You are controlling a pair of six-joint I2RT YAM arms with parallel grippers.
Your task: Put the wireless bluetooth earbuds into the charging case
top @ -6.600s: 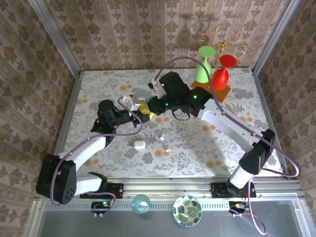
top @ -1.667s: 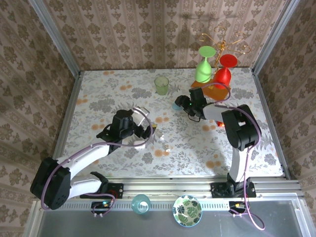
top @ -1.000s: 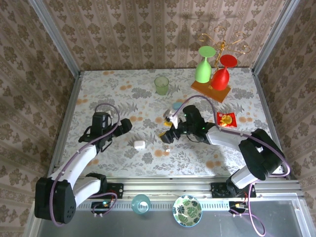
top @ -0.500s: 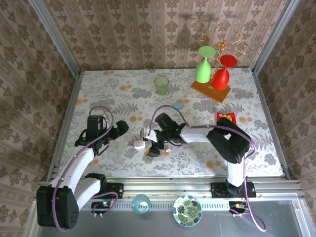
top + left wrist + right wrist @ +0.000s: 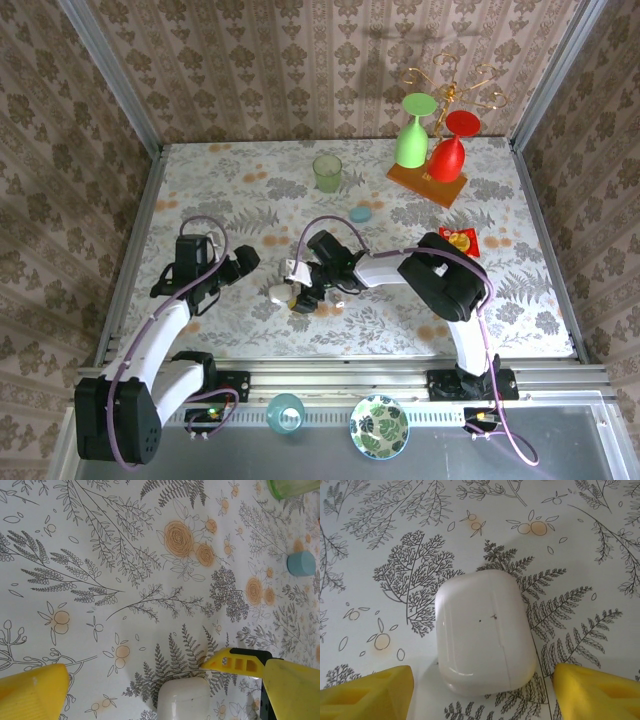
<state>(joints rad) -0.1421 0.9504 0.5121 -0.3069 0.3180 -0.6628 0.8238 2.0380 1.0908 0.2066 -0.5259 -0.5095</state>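
1. The right gripper (image 5: 482, 692) stands with its jaws apart. One yellow tip sits on each side of the near end of the white charging case (image 5: 485, 630), with a strip of patterned cloth showing between each tip and the shell. Nothing is held.
2. The case lies flat on the floral table (image 5: 395, 540), and its lid looks shut.
3. Just left of the case, the left gripper (image 5: 243, 263) points toward it with jaws spread to their widest and empty.
4. Just right of the case, close against the right arm (image 5: 385, 270), is a tiny white speck (image 5: 337, 292). It is probably one of the wireless bluetooth earbuds, though it is too small to be sure.
5. Beyond the case and to its right lies a pale blue rounded piece (image 5: 360, 213). A green cup (image 5: 327, 172) stands farther back.
6. Risks, as a judgement:
   - The tips bracket only the rounded end of the case, so a squeeze there could make the smooth shell pivot or squirt out.
   - The left gripper is close beside the case, so the two grippers could collide over it.
   - A sweep of the right arm could scatter the small piece beside the case.
   - With the lid shut, no earbud can go in yet.
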